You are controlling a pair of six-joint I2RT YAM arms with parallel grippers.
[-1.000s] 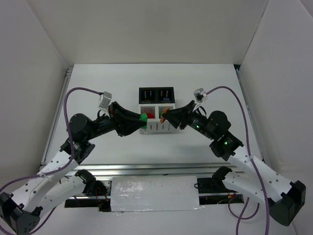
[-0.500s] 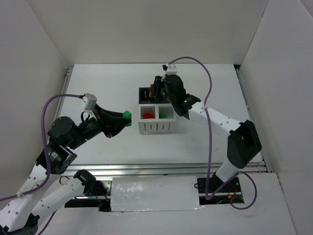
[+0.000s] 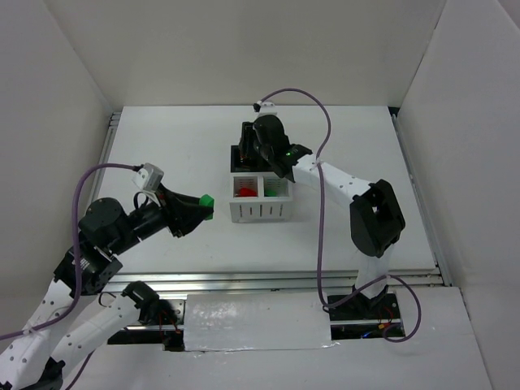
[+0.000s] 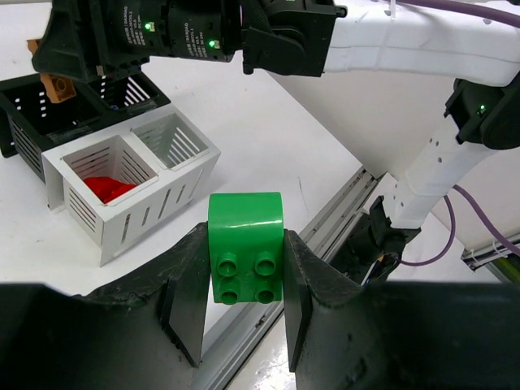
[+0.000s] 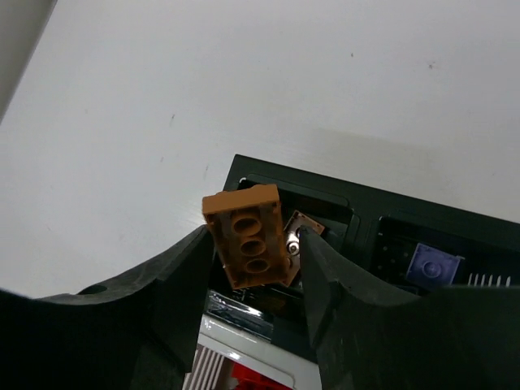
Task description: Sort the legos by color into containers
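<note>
The containers are a 2x2 block, two black compartments behind and two white in front. A red lego lies in the front left white one and a green lego in the front right. My left gripper is shut on a green lego and holds it left of the block, above the table. My right gripper hangs over the back left black compartment, opening to let go of a brown lego. A lavender lego lies in the back right black compartment.
White walls enclose the table on three sides. A metal rail runs along the near edge. My right arm stretches across the table right of the block. A purple cable hangs beside it.
My right gripper has swung from the block's front right to above the back left black compartment with the brown lego. My left gripper has drawn back to the left with the green lego.
</note>
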